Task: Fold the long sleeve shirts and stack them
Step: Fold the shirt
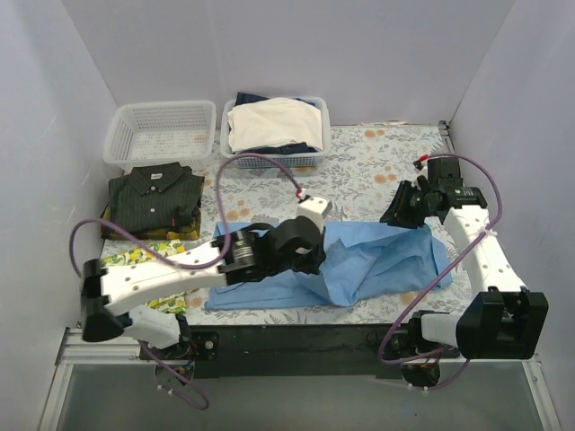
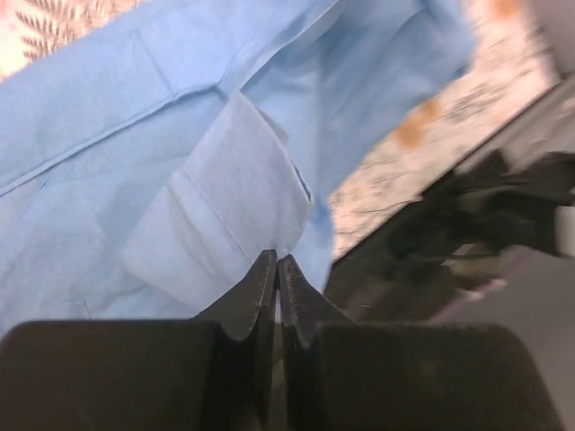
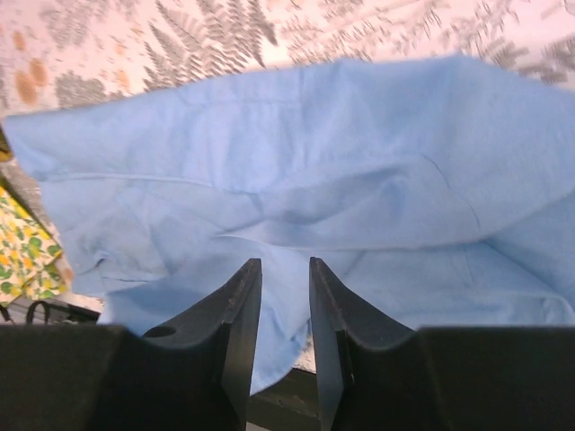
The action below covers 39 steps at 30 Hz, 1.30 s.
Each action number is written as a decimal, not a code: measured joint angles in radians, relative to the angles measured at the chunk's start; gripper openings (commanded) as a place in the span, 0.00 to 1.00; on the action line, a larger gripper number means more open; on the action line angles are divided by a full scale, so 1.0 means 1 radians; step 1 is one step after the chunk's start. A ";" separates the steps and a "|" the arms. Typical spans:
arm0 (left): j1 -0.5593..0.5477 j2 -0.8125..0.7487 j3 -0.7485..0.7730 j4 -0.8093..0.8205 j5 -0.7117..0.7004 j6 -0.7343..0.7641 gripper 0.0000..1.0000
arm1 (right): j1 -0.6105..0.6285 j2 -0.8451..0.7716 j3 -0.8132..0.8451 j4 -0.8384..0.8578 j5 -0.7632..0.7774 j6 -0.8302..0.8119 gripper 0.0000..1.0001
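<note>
The light blue shirt (image 1: 377, 260) lies crumpled on the floral table cover at centre front. It also fills the left wrist view (image 2: 180, 162) and the right wrist view (image 3: 296, 153). My left gripper (image 1: 326, 244) is over its middle, jaws pinched shut on a fold of it (image 2: 277, 262). My right gripper (image 1: 396, 215) is at the shirt's far right edge, and blue cloth lies below its narrowly spaced jaws (image 3: 285, 274). The dark pinstriped shirt (image 1: 154, 197) lies folded, collar up, at the left.
A yellow lemon-print cloth (image 1: 144, 254) lies under and in front of the dark shirt. An empty white basket (image 1: 162, 133) stands at the back left. A second basket (image 1: 321, 115) beside it holds cream and dark garments. The black table edge (image 1: 296, 337) runs along the front.
</note>
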 measured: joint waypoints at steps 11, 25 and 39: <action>-0.092 -0.444 -0.174 0.104 -0.072 -0.064 0.00 | 0.021 0.203 0.101 0.112 -0.181 -0.005 0.39; -0.094 -0.426 -0.209 0.156 -0.068 -0.014 0.00 | 0.105 0.199 0.067 0.092 0.005 -0.069 0.44; -0.094 -0.399 -0.213 0.156 -0.073 -0.014 0.00 | 0.112 0.067 0.040 -0.072 0.438 0.010 0.49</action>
